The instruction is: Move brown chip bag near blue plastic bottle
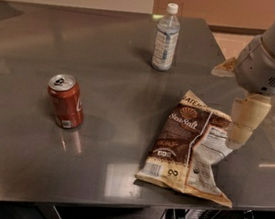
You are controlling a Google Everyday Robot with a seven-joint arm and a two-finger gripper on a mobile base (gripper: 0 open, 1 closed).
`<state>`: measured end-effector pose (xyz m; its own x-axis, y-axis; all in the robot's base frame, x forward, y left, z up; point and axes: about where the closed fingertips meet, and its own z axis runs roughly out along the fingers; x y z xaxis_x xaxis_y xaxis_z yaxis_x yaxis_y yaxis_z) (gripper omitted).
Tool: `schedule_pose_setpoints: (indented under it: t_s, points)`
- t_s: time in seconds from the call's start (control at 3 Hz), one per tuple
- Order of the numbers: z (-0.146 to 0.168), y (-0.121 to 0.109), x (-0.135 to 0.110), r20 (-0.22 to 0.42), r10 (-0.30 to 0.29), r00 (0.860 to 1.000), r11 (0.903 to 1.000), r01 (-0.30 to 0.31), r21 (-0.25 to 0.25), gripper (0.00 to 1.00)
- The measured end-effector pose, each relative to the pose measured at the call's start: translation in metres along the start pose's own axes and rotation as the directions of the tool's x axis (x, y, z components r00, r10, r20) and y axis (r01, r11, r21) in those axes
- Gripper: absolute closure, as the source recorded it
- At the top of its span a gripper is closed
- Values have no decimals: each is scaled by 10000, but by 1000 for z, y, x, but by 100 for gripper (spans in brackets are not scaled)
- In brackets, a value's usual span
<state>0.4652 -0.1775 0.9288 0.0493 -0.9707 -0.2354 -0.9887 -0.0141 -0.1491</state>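
Grey table: one brown chip bag front-right corner, one blue plastic bottle back edge, one red can; gripper right edge, grip unclear.

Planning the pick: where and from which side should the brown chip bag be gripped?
Probably the crumpled edge of the brown chip bag nearest the gripper, from above: the bag lies flat, and the gripper hangs beside that edge.
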Motion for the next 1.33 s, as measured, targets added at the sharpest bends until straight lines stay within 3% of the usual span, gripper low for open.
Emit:
schedule_pose_setpoints:
  t_s: [0.33,0.67,1.33]
  points:
    - [26,-1,1,78,-848,9964,9947,851,-583,0]
    - [45,-7,9,121,-1623,9867,9825,1627,-910,0]
    - [63,-11,24,151,-2677,9634,9482,2662,-1734,0]
